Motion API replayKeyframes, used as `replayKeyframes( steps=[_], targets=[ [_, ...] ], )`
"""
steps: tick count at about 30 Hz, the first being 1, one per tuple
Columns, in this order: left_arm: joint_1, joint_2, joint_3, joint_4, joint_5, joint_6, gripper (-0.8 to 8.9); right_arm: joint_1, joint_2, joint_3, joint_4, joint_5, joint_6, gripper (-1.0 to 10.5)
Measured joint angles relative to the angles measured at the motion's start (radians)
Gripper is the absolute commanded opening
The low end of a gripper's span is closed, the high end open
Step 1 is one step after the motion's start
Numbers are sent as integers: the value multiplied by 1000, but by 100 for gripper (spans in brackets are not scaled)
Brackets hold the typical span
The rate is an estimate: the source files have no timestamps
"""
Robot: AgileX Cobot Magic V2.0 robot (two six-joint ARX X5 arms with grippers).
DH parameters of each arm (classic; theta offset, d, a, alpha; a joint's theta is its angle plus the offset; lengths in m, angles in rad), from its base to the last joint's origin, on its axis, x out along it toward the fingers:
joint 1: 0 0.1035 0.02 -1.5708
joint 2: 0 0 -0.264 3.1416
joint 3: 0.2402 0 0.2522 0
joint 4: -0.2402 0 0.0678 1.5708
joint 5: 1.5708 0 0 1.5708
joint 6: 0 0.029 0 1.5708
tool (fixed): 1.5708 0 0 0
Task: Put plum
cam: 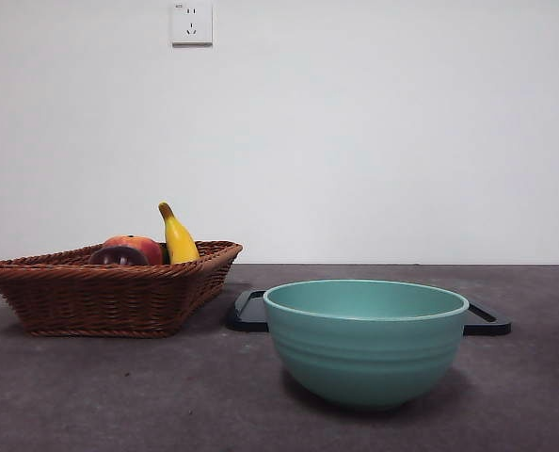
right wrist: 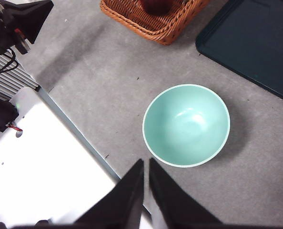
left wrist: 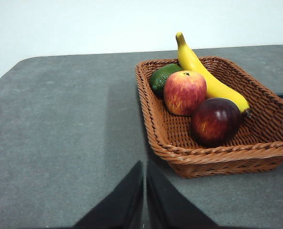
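Note:
The plum (left wrist: 215, 121), dark maroon and glossy, lies in the near end of a brown wicker basket (left wrist: 165, 143). From the front only its top (cam: 118, 255) shows over the basket rim (cam: 101, 297), and the right wrist view catches a sliver of it (right wrist: 156, 5). My left gripper (left wrist: 145, 169) is shut, hovering over the bare table short of the basket. My right gripper (right wrist: 146, 164) is shut too, high above the table beside a teal bowl (right wrist: 186, 125). Neither gripper appears in the front view.
The basket also holds a red-orange apple (left wrist: 184, 92), a yellow banana (left wrist: 206, 76) and a green fruit (left wrist: 161, 77). The teal bowl (cam: 365, 339) stands in front of a dark tray (cam: 249, 311), also seen from the right wrist (right wrist: 256, 43). The table's edge and robot base (right wrist: 41, 157) lie near the bowl.

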Motion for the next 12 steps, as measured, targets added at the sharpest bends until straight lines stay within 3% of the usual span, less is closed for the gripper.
replayKeyframes(
  steps=[12],
  targets=[
    [0,0,0,0,0,-6,9,0,0,0,0,0,0,8]
  ],
)
